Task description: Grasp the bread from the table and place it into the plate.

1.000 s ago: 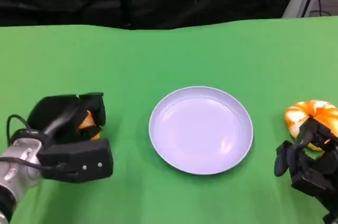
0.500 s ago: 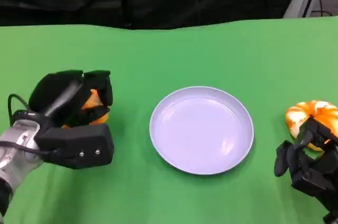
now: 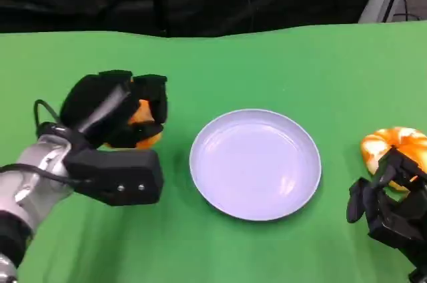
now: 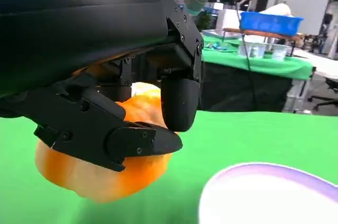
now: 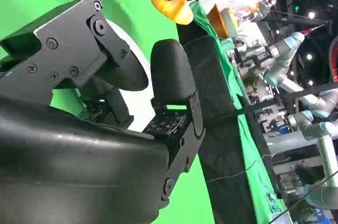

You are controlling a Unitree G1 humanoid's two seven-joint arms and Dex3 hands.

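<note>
My left hand (image 3: 113,113) grips the orange bread (image 3: 143,121) just left of the white plate (image 3: 254,163) on the green table (image 3: 267,63), while my right hand (image 3: 387,206) rests empty, fingers apart, beside a second loaf (image 3: 393,146).

No legible text, label or number — none on anything.

Left hand (image 3: 117,116): position changes — now farther up the green table (image 3: 267,63) and nearer the plate (image 3: 255,163) than in the earlier pictures. Bread (image 3: 143,123): carried along in its grip, now just beside the plate's left rim.
</note>
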